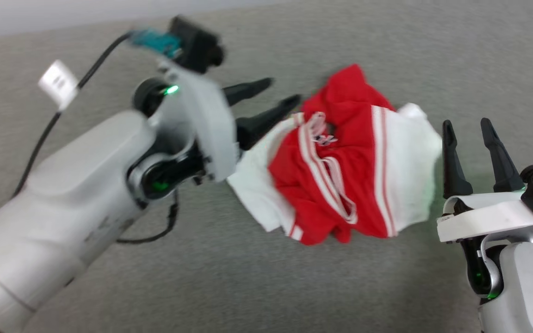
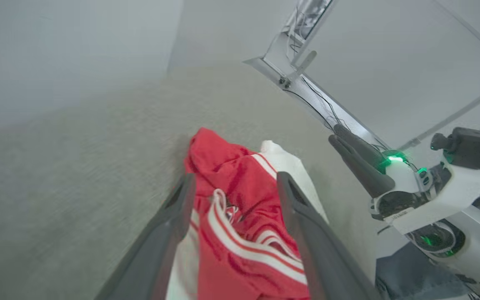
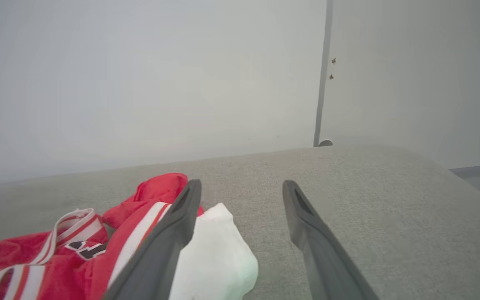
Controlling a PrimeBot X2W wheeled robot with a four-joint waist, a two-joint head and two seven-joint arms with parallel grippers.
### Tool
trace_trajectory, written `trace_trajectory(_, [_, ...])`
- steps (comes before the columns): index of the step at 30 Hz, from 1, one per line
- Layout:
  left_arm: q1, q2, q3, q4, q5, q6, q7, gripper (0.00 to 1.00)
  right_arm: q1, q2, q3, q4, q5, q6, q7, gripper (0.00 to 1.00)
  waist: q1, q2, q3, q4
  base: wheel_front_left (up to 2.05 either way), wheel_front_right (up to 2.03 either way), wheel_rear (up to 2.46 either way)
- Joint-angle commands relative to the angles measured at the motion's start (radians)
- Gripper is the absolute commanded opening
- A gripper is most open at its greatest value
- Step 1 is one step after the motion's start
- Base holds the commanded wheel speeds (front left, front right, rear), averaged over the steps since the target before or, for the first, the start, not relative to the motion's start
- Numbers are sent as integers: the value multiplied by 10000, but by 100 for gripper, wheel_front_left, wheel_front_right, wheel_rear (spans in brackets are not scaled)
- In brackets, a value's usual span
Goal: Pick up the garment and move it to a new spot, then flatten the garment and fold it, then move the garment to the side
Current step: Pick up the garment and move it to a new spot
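Two sets of jaws, both spread wide, and nothing pinched in either. Down on the grey fabric-covered surface (image 1: pixel 201 277) the garment (image 1: pixel 363 185) sits in a crumpled heap, about the middle of the head view. Its red body is bunched in the centre, the striped trim (image 1: pixel 336 189) loops across it, and a scrap of the black number (image 1: pixel 324 138) just peeks out. Its long axis runs side to side with white at each end: the left-hand sleeve (image 1: pixel 257 185) toward the robot's left, the right-hand sleeve (image 1: pixel 410 162) toward its right. So the heap lies between the two arms, and that's the relation that matters. The left gripper (image 1: pixel 284 91) sits at the heap's far-left edge, pointing across it, with the fingertips well above the cloth. That arm is blurred. Its wrist view looks along the red body, with cloth showing between the fingers but not clamped. The right gripper (image 1: pixel 466 122) stands just beside the right-hand sleeve, pointing away from the robot. The sleeve lies off to its left rather than in the gap, where bare surface shows. My read: the heap is set down and flattening comes next. Each arm is nearest its own sleeve, and the right would need to shift left onto the cloth before closing.
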Motion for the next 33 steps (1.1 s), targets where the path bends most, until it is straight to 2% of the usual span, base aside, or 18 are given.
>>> trace_trajectory(1, [505,167,37,146,63,26,-535,100,-35,-134,1,60,-65,-1,-12,100,0,0,-529,1246,0,0,0])
trace_trajectory(9, [2859,462,106,1098,-45,25,-3492,100,286,-689,-243,200,-191,-3,-10,100,0,0,-850,2232,0,0,0])
trace_trajectory(14, [3978,415,432,1683,-183,26,-4288,100,623,-1063,-487,200,-161,-3,38,100,0,0,-1155,2704,0,0,0])
trace_trajectory(16, [4422,460,717,1895,103,26,-4390,100,822,-1148,-575,123,-123,-3,107,100,0,0,-1303,2825,0,0,0])
trace_trajectory(20, [5534,323,2474,2092,1155,26,-4398,100,1175,-1290,-765,-51,-67,-3,249,100,0,0,-1585,2923,0,0,0])
trace_trajectory(27, [8135,-339,6079,1346,4297,535,-4400,100,1775,-1354,-1048,-308,93,-3,407,100,0,0,-2043,2843,0,0,0])
trace_trajectory(32, [9556,-1025,8097,499,6609,816,-4401,100,2066,-1366,-1087,-475,144,-3,503,100,0,0,-2319,2743,0,0,0])
trace_trajectory(33, [9556,-1025,8097,499,6609,816,-4401,100,2066,-1366,-1087,-475,144,-3,503,100,0,0,-2319,2743,0,0,0])
